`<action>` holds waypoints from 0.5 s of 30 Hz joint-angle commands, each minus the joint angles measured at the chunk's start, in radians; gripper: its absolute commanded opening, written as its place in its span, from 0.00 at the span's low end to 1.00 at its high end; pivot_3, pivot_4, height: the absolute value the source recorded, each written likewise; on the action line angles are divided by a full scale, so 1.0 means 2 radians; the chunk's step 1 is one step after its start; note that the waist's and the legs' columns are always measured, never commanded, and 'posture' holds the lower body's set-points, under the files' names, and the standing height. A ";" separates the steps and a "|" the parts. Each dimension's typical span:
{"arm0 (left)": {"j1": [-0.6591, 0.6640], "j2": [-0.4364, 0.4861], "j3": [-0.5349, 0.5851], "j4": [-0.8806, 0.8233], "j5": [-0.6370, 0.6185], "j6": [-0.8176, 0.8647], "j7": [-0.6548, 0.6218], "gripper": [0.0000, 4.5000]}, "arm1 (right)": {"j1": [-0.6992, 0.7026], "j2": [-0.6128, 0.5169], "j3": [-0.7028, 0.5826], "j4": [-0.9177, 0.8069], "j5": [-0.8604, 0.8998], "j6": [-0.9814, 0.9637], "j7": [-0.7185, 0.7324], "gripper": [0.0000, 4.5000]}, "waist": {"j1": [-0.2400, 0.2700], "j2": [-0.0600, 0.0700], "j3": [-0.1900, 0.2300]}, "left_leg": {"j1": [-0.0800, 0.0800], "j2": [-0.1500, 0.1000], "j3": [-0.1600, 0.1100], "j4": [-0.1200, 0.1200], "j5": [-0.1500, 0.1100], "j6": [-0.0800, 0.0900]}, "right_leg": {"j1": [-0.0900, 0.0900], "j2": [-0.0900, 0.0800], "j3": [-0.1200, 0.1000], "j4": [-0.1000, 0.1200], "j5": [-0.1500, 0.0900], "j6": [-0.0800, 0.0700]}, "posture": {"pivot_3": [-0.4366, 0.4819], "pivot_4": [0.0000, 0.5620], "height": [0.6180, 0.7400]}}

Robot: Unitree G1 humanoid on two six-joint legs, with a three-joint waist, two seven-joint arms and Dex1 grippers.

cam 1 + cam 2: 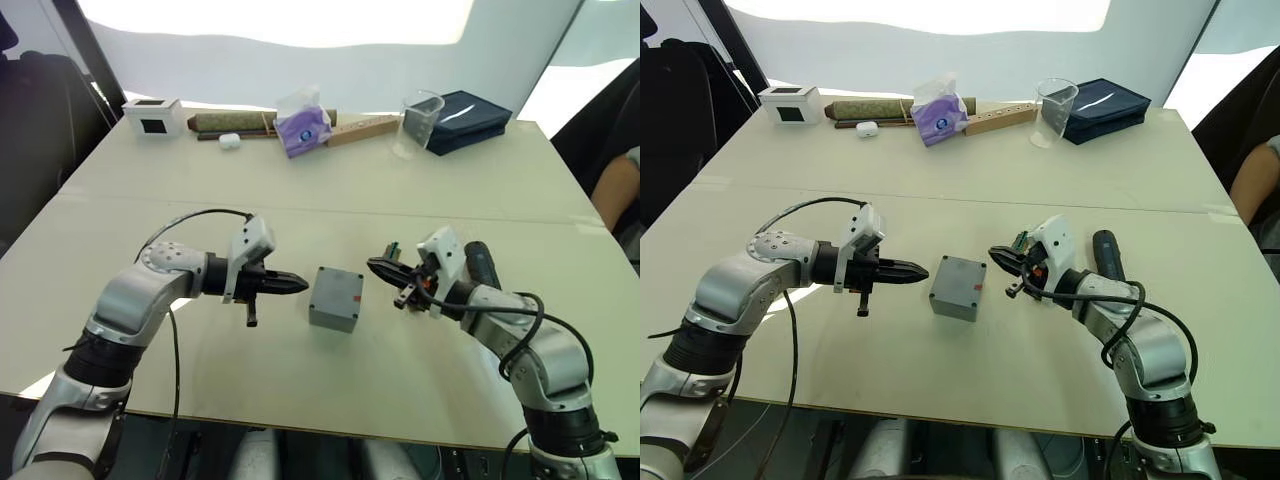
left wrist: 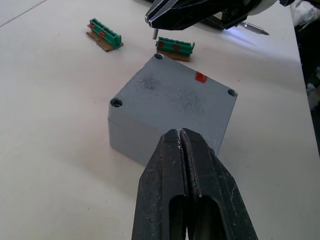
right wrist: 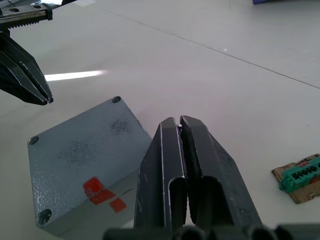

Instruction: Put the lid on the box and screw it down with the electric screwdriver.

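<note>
The grey box (image 1: 335, 298) stands mid-table with the lid (image 2: 175, 90) resting flat on it. The lid has a hole at each visible corner and a red mark near one edge. My left gripper (image 1: 300, 285) is shut and empty, its tips a short way left of the box. My right gripper (image 1: 375, 266) is shut just right of the box, and a thin grey screw (image 2: 152, 35) sticks down from its tips. The black electric screwdriver (image 1: 480, 265) lies on the table beyond my right forearm, with its metal bit (image 2: 252, 28) and a bluish glow showing in the left wrist view.
Two green strips (image 2: 105, 34) (image 2: 175, 46) lie to the right of the box. Along the far edge are a white box (image 1: 152, 115), a purple tissue pack (image 1: 303, 125), a clear cup (image 1: 422, 120) and a dark blue case (image 1: 468, 120). A person's arm (image 1: 615, 190) shows at the right.
</note>
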 commanded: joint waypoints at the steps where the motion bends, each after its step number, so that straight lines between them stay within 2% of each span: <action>1: -0.004 0.003 0.010 -0.016 -0.008 -0.002 0.001 0.00 | 0.000 0.003 0.003 -0.026 0.013 0.002 -0.007 0.01 | 0.000 0.000 0.000 | 0.000 0.000 0.000 0.000 0.000 0.000 | 0.000 0.000 0.000 0.000 0.000 0.000 | 0.48 0.27 1.00; 15: -0.006 -0.002 0.006 -0.006 -0.003 -0.009 0.005 0.00 | 0.005 -0.002 0.017 -0.033 0.019 0.004 -0.014 0.01 | 0.000 0.000 0.000 | 0.000 0.000 0.000 0.000 0.000 0.000 | 0.000 0.000 0.000 0.000 0.000 0.000 | 0.48 0.27 1.00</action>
